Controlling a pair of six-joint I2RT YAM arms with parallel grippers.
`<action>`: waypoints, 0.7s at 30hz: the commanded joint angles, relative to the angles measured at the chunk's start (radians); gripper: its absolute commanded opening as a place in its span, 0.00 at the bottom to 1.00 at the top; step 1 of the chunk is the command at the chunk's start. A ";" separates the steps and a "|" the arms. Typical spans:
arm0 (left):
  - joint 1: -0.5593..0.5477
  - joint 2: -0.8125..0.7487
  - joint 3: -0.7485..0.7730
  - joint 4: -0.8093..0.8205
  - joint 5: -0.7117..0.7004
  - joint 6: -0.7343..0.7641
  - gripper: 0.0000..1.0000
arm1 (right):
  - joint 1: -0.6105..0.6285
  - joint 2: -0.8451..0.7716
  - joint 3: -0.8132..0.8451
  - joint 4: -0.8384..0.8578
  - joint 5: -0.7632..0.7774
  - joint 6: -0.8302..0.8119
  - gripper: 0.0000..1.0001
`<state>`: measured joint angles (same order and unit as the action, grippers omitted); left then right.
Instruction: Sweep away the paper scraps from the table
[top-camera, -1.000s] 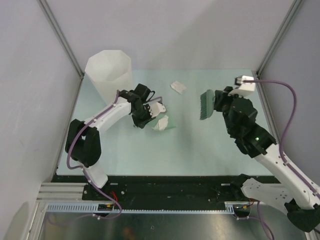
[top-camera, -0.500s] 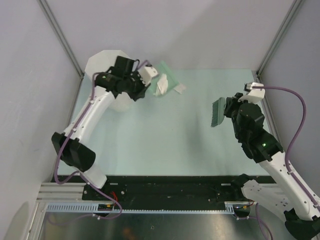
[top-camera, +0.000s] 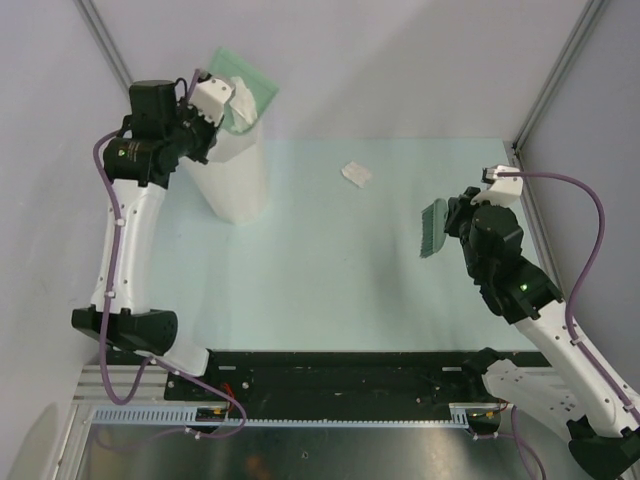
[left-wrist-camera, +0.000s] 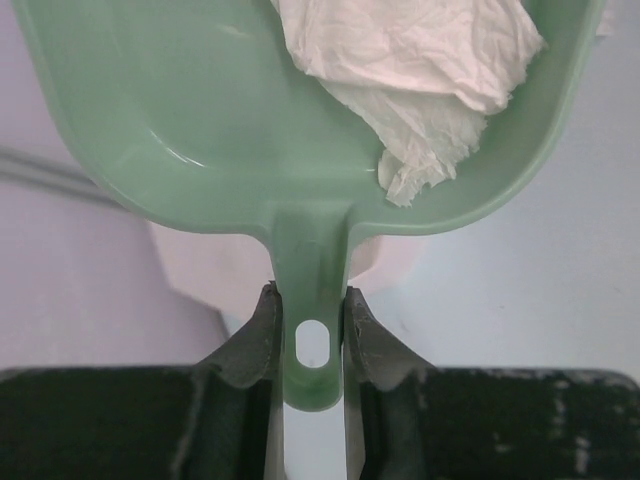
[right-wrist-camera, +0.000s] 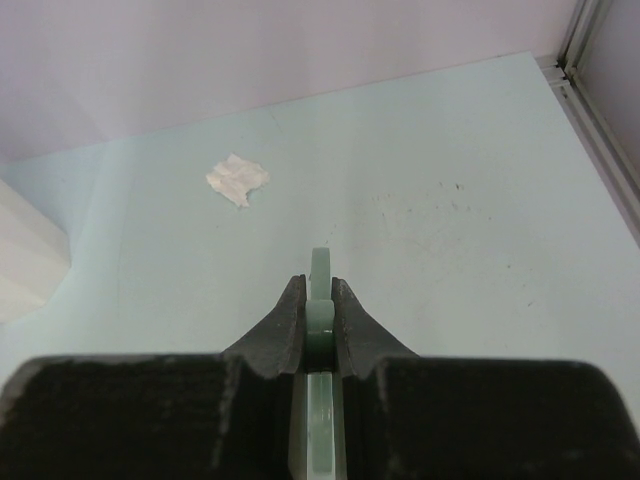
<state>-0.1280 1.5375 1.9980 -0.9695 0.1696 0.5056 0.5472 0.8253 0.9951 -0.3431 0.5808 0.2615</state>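
Left fingers (left-wrist-camera: 255, 335) pinching dustpan (left-wrist-camera: 200, 120) above bin (top-camera: 235, 180) rim, right fingers (right-wrist-camera: 285, 325) clamping brush (top-camera: 434, 228), scrap (top-camera: 356, 174) near far table (top-camera: 330, 260) edge

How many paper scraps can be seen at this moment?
2. One scrap lies on the table near its far edge; one crumpled mass sits in the green dustpan above the bin, possibly several wads bunched together.

Plain grey walls (top-camera: 400, 60), metal corner rails (top-camera: 102, 40)
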 joint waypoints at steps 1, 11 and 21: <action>0.039 -0.028 0.054 0.009 -0.212 0.062 0.00 | -0.006 -0.005 -0.003 0.018 -0.009 0.015 0.00; 0.038 0.039 0.093 0.052 -0.809 0.390 0.00 | -0.007 0.018 -0.012 0.042 -0.038 0.019 0.00; -0.051 -0.089 -0.387 0.880 -1.096 1.121 0.00 | -0.007 0.037 -0.013 0.050 -0.068 0.030 0.00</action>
<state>-0.1543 1.5299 1.8084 -0.6182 -0.7784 1.1973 0.5446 0.8661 0.9783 -0.3386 0.5255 0.2760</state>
